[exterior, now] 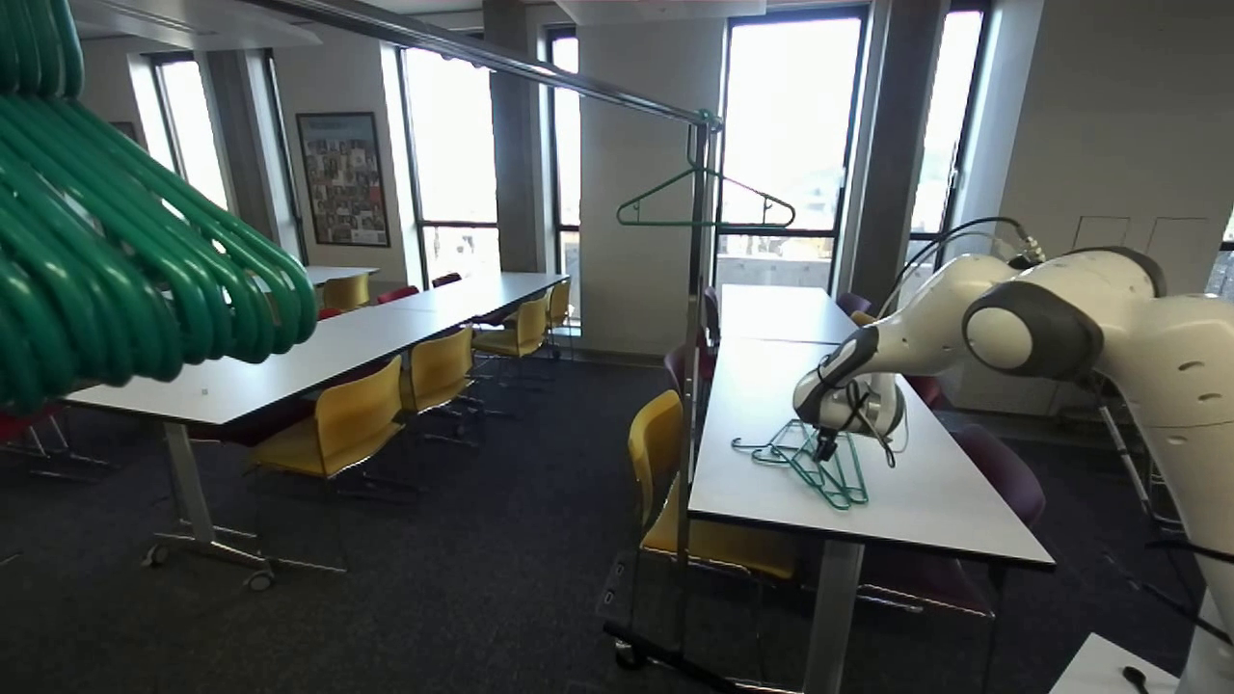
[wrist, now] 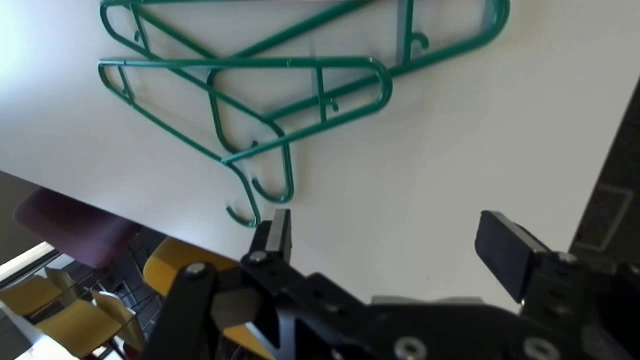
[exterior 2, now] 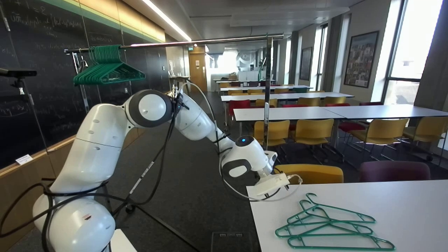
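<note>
Spread wide, the hand (wrist: 384, 227) holds nothing between its fingers (wrist: 284, 235). Three green hangers (wrist: 250, 63) lie overlapping on the bench (wrist: 380, 180), filling the upper left and upper middle of the wrist view, outside the grip. The main danger seems to be tangling: their bars cross, so a pull on any single hanger could drag its neighbours along. The nearest hook (wrist: 254, 205) shows just beside the fingertip left of centre; a low sideways sweep might snag it. A push toward the lower left of that frame could send hangers past the bench's edge onto the yellow chair (wrist: 185, 257). Such slim rods would probably pivot or slip if pinched off-centre. In an exterior view, a metal post (exterior: 695, 318) shows at the bench's left side, and a swing that way might knock it.
</note>
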You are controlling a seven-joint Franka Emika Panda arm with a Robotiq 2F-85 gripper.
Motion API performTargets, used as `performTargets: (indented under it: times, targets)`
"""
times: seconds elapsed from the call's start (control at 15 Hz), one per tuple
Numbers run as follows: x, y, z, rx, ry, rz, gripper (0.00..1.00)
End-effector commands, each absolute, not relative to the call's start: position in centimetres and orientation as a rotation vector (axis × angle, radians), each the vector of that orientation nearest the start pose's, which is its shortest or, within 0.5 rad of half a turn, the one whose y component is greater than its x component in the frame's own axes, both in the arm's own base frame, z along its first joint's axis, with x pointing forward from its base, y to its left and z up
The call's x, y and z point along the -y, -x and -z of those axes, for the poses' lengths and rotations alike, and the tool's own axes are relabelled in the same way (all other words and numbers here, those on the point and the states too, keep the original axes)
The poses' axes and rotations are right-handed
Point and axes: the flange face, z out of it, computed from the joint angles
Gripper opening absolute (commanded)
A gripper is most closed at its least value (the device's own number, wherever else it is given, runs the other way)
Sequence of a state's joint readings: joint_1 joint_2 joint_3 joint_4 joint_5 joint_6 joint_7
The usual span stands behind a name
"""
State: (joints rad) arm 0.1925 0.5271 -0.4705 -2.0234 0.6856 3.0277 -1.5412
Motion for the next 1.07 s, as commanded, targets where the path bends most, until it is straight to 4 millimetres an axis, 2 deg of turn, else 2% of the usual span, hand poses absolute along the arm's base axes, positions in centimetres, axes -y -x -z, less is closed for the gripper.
performTargets:
  times: [0.0, 0.2, 0.47, 0.6, 0.67, 0.73, 0.87, 1.0]
  targets:
    - [17.0, -57.2, -34.0, 1.038, 3.150, 0.912, 1.00]
    - [15.5, -55.7, -37.9, 0.813, 3.118, 1.017, 1.00]
    - [14.2, -54.3, -39.7, 0.503, 3.072, 0.957, 1.00]
    - [13.0, -53.9, -40.6, 0.416, 3.043, 0.903, 1.00]
    - [12.0, -53.6, -42.2, 0.457, 3.048, 0.938, 1.00]
    - [13.2, -55.3, -39.7, 0.474, 3.092, 0.912, 1.00]
    - [12.0, -55.1, -40.8, 0.459, 3.074, 0.928, 1.00]
    - [11.8, -54.7, -41.4, 0.459, 3.062, 0.944, 1.00]
